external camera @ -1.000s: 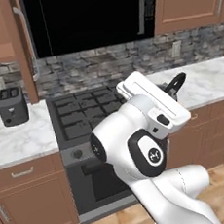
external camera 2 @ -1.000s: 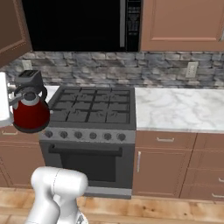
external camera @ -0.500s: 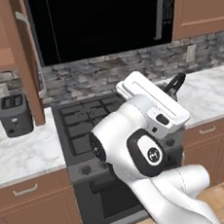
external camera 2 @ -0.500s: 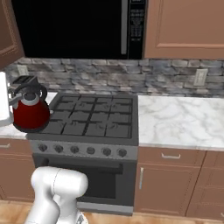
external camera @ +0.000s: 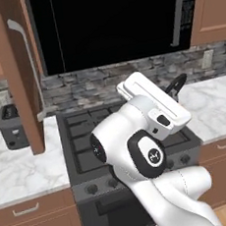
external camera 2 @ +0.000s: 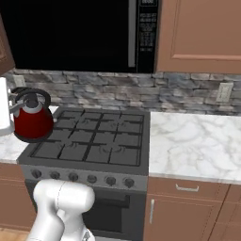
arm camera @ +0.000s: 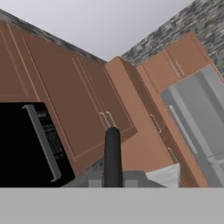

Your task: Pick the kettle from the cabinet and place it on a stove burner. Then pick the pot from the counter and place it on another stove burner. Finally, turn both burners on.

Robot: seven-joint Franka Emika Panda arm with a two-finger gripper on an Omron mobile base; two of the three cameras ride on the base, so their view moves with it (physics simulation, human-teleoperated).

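The red kettle [external camera 2: 32, 123] with its black arched handle hangs by the left edge of the cooktop, level with the rear-left stove burner [external camera 2: 77, 124]. My gripper [external camera 2: 13, 107] is shut on that handle from the left. In the left base view my arm covers the kettle's body, and just the handle [external camera: 175, 85] sticks out against the backsplash and the right counter. The hand view has the black handle [arm camera: 112, 151] standing up between my fingertips [arm camera: 112, 177]. The cabinet's open brown door [external camera: 19, 70] hangs at the upper left. The pot is out of view.
A black microwave [external camera 2: 70, 33] hangs above the stove, and round knobs [external camera 2: 89, 179] line the stove's front. A dark toaster [external camera: 10, 128] stands on the left counter [external camera: 22, 174]. White marble counter [external camera 2: 197, 141] stretches to the stove's right. Shut wall cabinets [arm camera: 65, 96] show overhead.
The base has driven closer to the stove, so the whole scene has grown and shifted in both base views. The kettle has stayed in my grip at the same spot relative to the arm.
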